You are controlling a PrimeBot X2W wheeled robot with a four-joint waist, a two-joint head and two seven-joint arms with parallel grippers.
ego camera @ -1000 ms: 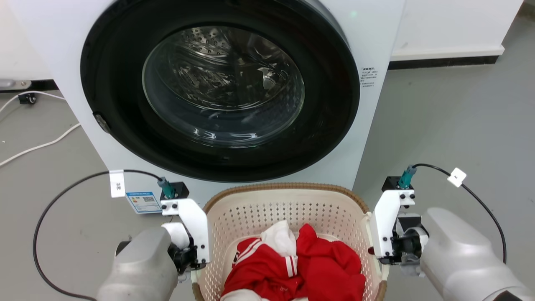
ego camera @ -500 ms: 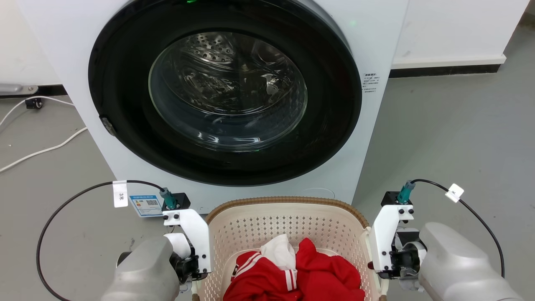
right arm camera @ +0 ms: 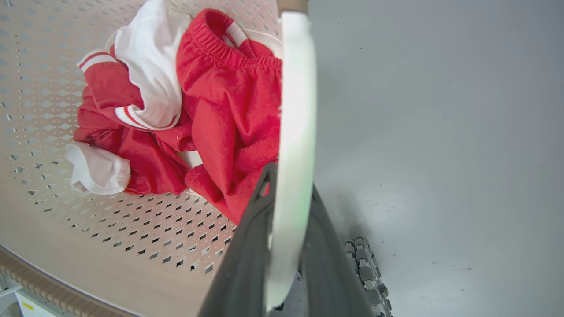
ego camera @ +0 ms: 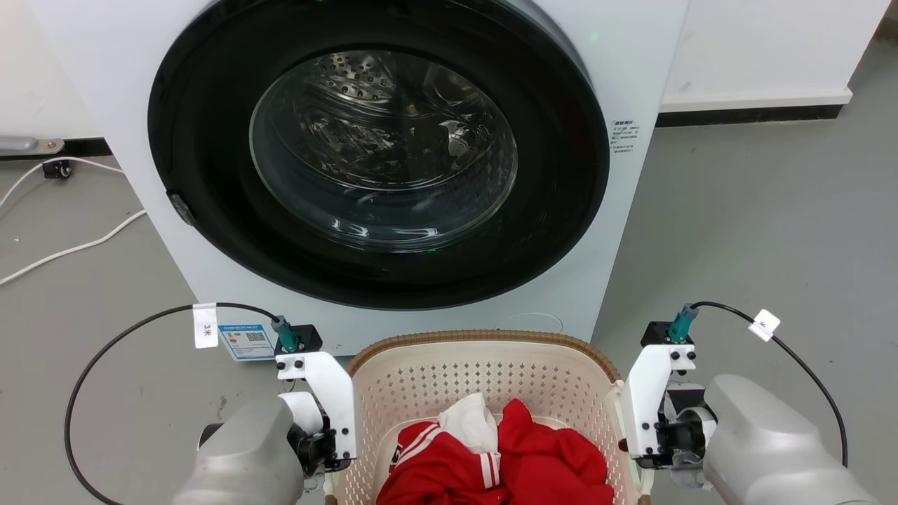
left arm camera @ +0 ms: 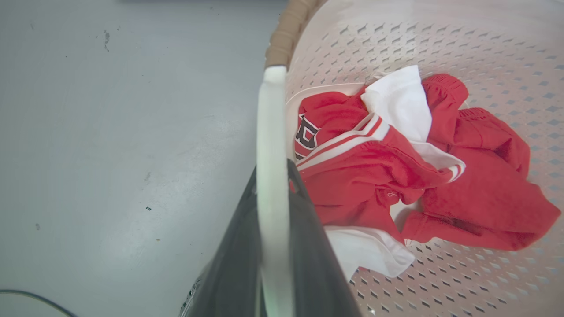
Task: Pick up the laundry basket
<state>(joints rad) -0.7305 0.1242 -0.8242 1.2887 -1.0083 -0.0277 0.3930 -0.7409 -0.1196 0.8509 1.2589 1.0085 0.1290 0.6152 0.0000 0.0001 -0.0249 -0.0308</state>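
Where the laundry basket (ego camera: pixel 484 338) sits: low and centre in the head view, just in front of the washing machine (ego camera: pixel 631 84) door, between the two arms; whether it's clear of the floor (ego camera: pixel 758 224), can't tell
Left pincer (left arm camera: pixel 272 169): closed down on the left handle (left arm camera: pixel 271 110), one dark finger each side of the white strip, nothing else in its grip
Right pincer (right arm camera: pixel 288 176): same story, clamped across the right handle (right arm camera: pixel 298 88), a finger on either side
Load: red and white clothes (ego camera: pixel 491 456) bunched on the basket bottom, a small heap, walls mostly bare
Weight: light, I'd say, being thin perforated plastic plus a few soft garments
Stiffness: the shell looks stiff enough, but the handles are slim and may flex under a pull
Slip: smooth plastic in narrow fingers, so it could slide or pivot if one side leads
Where to hold: the two side handles, mid-span, as gripped here; lift both evenly to keep it level
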